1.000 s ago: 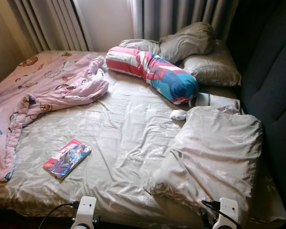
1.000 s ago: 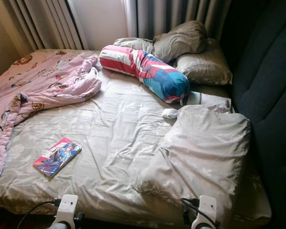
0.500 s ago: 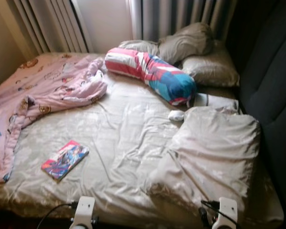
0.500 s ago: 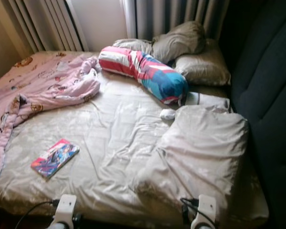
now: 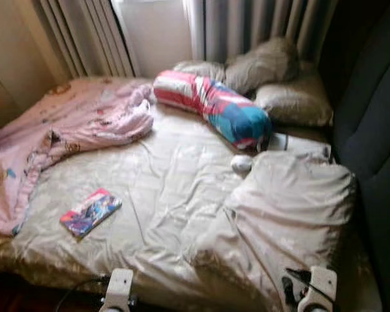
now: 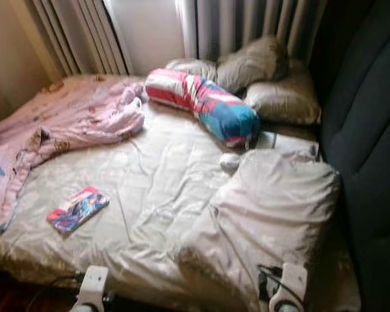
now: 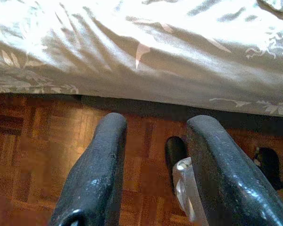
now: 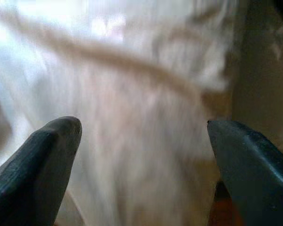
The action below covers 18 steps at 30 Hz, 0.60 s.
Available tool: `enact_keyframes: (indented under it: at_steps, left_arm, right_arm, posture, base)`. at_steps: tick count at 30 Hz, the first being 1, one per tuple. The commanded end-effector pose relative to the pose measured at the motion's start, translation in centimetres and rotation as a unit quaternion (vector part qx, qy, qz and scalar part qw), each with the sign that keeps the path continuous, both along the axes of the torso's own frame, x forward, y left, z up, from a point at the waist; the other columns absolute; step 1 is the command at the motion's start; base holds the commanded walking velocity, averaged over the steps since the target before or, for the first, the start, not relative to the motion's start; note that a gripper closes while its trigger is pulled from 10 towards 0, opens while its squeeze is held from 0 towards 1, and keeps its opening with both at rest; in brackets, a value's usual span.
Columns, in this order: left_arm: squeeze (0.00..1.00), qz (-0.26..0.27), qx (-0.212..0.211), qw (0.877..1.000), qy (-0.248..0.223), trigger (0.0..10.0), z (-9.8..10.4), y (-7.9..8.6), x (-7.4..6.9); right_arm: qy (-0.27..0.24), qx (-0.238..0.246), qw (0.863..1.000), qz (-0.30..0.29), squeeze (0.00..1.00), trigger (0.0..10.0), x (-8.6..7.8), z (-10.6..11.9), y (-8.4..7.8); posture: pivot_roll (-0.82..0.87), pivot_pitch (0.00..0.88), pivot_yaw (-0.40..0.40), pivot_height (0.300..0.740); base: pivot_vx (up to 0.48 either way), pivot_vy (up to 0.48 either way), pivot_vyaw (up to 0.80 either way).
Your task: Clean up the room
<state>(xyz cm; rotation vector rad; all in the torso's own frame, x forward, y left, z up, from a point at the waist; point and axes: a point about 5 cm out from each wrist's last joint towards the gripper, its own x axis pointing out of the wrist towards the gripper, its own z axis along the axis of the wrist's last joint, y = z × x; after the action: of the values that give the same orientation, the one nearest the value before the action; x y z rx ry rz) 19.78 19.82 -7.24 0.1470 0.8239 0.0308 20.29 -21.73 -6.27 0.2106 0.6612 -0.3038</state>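
Your left tool (image 7: 151,174) was spread over the floor at the bed's near edge, and your right tool (image 8: 141,165) was spread wide too, while the book (image 5: 90,212) lay near and left, its long side slanting, nearer your left arm.

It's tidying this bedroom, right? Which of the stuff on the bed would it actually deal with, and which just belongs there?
Likely to tidy:
- colourful book lying on the sheet
- pink blanket, crumpled at the bed's left side
- small white ball-like thing beside the bolster
- rumpled beige duvet

Just belongs there:
- striped bolster
- grey pillows
- curtains
- dark headboard
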Motion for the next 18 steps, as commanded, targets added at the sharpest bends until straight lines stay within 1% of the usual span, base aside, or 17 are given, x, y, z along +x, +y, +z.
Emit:
enact_keyframes:
  at_steps: [1, 3, 5, 7, 10, 11, 12, 13, 14, 17, 18]
  left_arm:
    - [0.00, 0.006, 0.004, 1.000, 0.007, 10.0, -0.2, 0.5, -0.4]
    - [0.00, 0.004, 0.003, 1.000, -0.004, 10.0, 0.0, 0.5, -0.1]
    - [0.00, 0.001, 0.001, 1.000, -0.019, 10.0, 0.4, 0.4, 0.4]
    - [0.00, 0.000, -0.001, 0.999, -0.032, 10.0, 0.7, 0.3, 0.9]
    - [0.00, 0.009, -0.006, 0.997, -0.073, 10.0, 1.8, 0.5, 2.4]
    - [0.00, 0.009, -0.006, 0.997, -0.073, 10.0, 1.8, 0.5, 2.4]
    - [0.00, 0.008, -0.009, 0.992, -0.123, 10.0, 3.1, 0.5, 4.0]
    - [0.00, 0.008, -0.010, 0.991, -0.136, 10.0, 3.5, 0.5, 4.4]
    - [0.00, 0.004, -0.009, 0.985, -0.171, 10.0, 4.4, 0.3, 5.3]
    - [0.00, 0.006, -0.020, 0.964, -0.265, 10.0, 7.2, -0.4, 7.8]
    - [0.00, 0.005, -0.023, 0.960, -0.281, 10.0, 7.7, -0.6, 8.2]
  right_arm:
    - [-0.030, 0.005, 1.000, -0.004, 0.00, 10.0, 1.1, 0.7, 0.2]
    - [-0.054, 0.003, 0.999, -0.010, 0.00, 10.0, 1.9, 1.4, 0.0]
    - [-0.067, -0.001, 0.998, -0.013, 0.00, 10.0, 2.3, 1.8, -0.1]
    - [-0.076, -0.002, 0.997, -0.017, 0.00, 10.0, 2.5, 2.0, -0.2]
    - [-0.087, -0.005, 0.996, -0.015, 0.00, 10.0, 2.8, 2.2, -0.1]
    - [-0.087, -0.005, 0.996, -0.015, 0.00, 10.0, 2.8, 2.2, -0.1]
    - [-0.100, -0.023, 0.995, 0.002, 0.00, 10.0, 3.1, 2.6, 0.0]
    - [-0.104, -0.028, 0.994, 0.007, 0.00, 10.0, 3.2, 2.7, 0.0]
    - [-0.118, -0.026, 0.993, 0.007, 0.00, 10.0, 3.4, 3.0, 0.1]
    - [-0.161, -0.027, 0.986, 0.011, 0.00, 10.0, 4.1, 4.0, 0.1]
    - [-0.169, -0.029, 0.985, 0.015, 0.00, 10.0, 4.3, 4.2, 0.1]
  posture:
    - [0.06, 0.035, 0.001, 0.740]
    - [0.07, 0.041, 0.004, 0.740]
    - [0.07, 0.046, 0.005, 0.740]
    - [0.07, 0.049, 0.004, 0.740]
    - [0.07, 0.055, 0.001, 0.740]
    - [0.07, 0.055, 0.001, 0.740]
    - [0.07, 0.064, 0.000, 0.740]
    - [0.07, 0.064, 0.000, 0.740]
    - [0.06, 0.069, 0.000, 0.740]
    - [0.06, 0.078, -0.001, 0.740]
    - [0.06, 0.078, -0.001, 0.740]
  base:
    - [0.000, 0.000, 0.00]
    - [0.000, 0.000, 0.00]
    - [0.000, 0.000, 0.00]
    - [0.000, 0.000, 0.00]
    - [0.000, 0.000, 0.00]
    - [0.000, 0.000, 0.00]
    - [0.000, 0.000, 0.00]
    - [0.000, 0.000, 0.00]
    - [0.000, 0.000, 0.00]
    - [0.000, 0.000, 0.00]
    - [0.000, 0.000, 0.00]
